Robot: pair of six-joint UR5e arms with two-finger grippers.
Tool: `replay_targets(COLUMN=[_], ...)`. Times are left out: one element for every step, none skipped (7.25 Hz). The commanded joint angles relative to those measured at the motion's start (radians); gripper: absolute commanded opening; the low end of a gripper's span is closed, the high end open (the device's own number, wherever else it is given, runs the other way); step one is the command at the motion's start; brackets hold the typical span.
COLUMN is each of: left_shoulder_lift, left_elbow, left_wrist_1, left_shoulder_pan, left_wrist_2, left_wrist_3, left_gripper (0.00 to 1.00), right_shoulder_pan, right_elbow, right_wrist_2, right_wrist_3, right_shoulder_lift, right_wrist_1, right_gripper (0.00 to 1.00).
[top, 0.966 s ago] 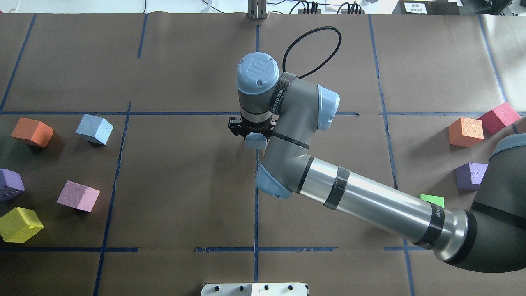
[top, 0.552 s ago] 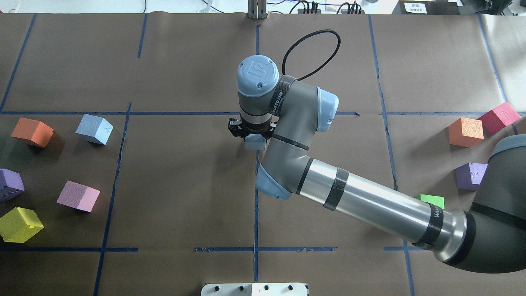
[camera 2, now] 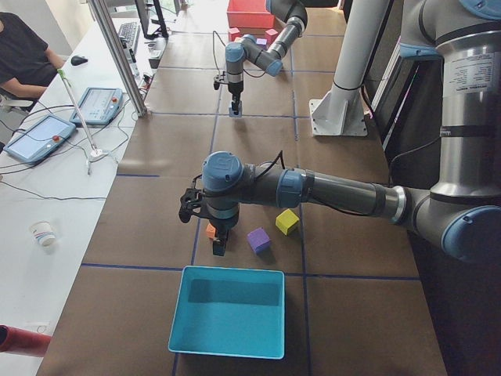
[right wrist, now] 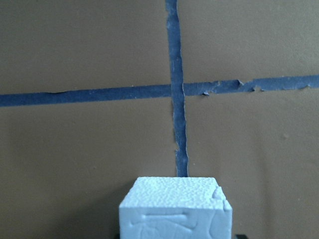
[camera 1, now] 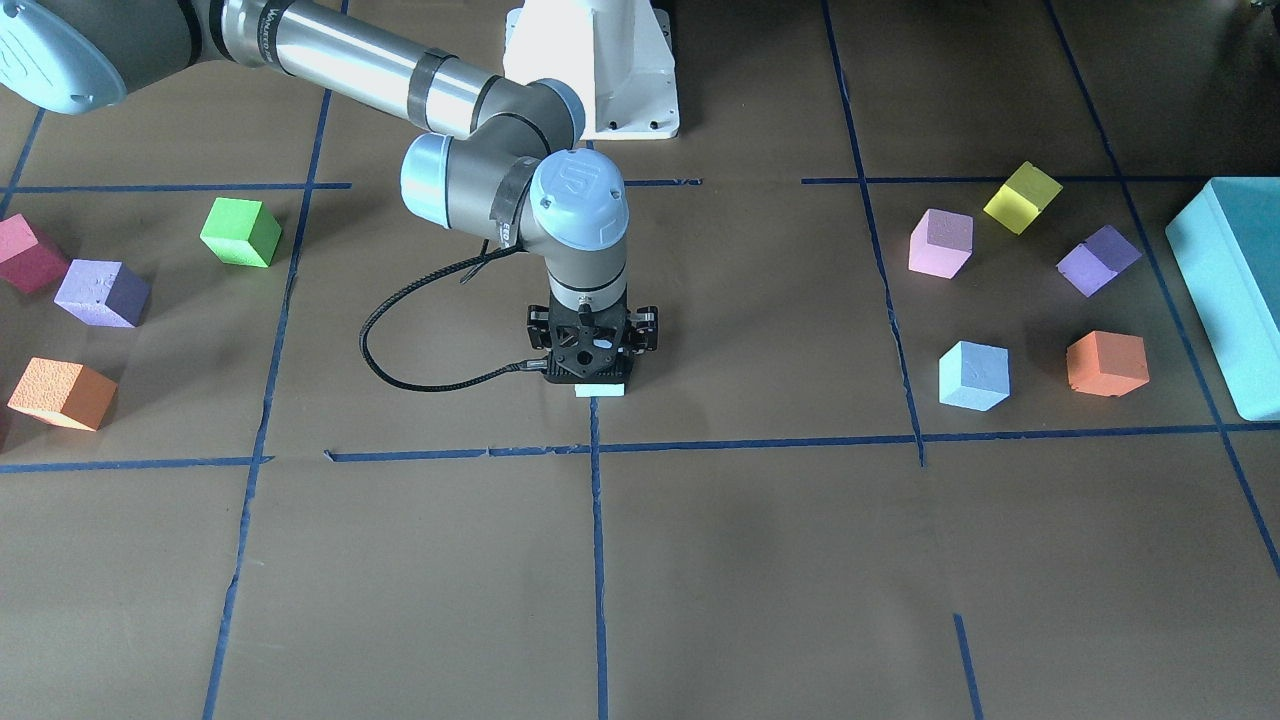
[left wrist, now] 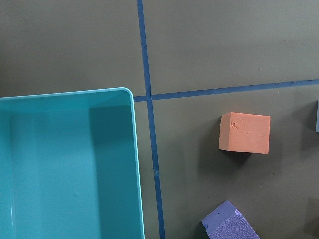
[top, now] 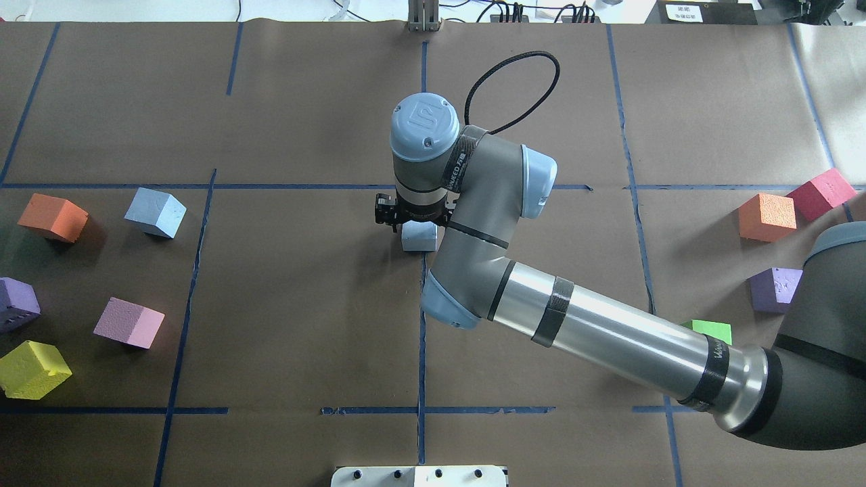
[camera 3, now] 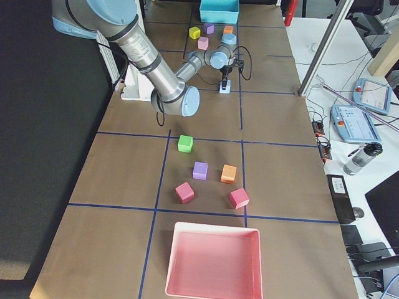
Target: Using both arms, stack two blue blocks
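Note:
My right gripper [top: 415, 226] points straight down at the table's centre, over a blue tape crossing. It is letting go of a pale blue block [top: 419, 238], which sits low at the paper [camera 1: 600, 390]. The right wrist view shows this block [right wrist: 175, 209] at the bottom centre, with the tape cross beyond it. The second blue block [top: 155, 212] rests on the left side [camera 1: 973, 376]. My left gripper [camera 2: 219, 244] shows only in the exterior left view, raised near an orange cube [camera 2: 209, 231]; I cannot tell whether it is open or shut.
A large teal box [camera 1: 1230, 300] stands at the robot's left end [left wrist: 65, 164]. Orange [top: 53, 217], purple [top: 17, 303], pink [top: 128, 322] and yellow [top: 32, 368] cubes lie around the second blue block. Orange [top: 766, 216], red [top: 821, 193], purple [top: 775, 289] and green [top: 712, 331] cubes lie on the right.
My right gripper has opened wider, letting go of the blue block. Nothing else has moved.

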State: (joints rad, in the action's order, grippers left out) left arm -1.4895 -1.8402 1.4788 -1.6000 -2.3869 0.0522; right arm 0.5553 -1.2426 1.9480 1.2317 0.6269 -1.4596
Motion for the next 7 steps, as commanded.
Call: replay_targets(left_shoulder_lift=[0.0,0.0,0.0,0.0,0.0,0.0,-0.002], left_elbow=[-0.001,-0.002,-0.002,-0.002,-0.002,-0.002,-0.002], left_wrist_1=[0.0,0.0,0.001,0.002,0.002,0.002,0.005], left_shoulder_pan=[0.0,0.0,0.0,0.0,0.0,0.0,0.002], left_wrist_2=[0.0,0.0,-0.002,-0.002,-0.002,-0.002,-0.003], left_wrist_3=[0.0,0.0,0.002,0.0,0.002,0.0,0.002], left_gripper=[1.0,1.0,1.0,1.0,1.0,1.0,1.0], right_shoulder_pan=[0.0,0.001,0.011,0.026,0.041,0.047,0.069], right_elbow=[0.0,-0.006,-0.021,-0.111,-0.247,-0.34,-0.412], right_wrist_2=[0.0,0.0,0.005,0.011,0.012,0.012,0.015], right_wrist_3=[0.0,0.002,0.003,0.003,-0.003,-0.015,-0.02], right_shoulder_lift=[0.001,-0.006,-0.021,-0.021,-0.016,-0.015,-0.015], right_wrist_1=[0.002,0.005,-0.005,-0.093,-0.26,-0.371,-0.443], right_gripper=[0.99,0.99,0.99,0.99,0.99,1.0,1.0])
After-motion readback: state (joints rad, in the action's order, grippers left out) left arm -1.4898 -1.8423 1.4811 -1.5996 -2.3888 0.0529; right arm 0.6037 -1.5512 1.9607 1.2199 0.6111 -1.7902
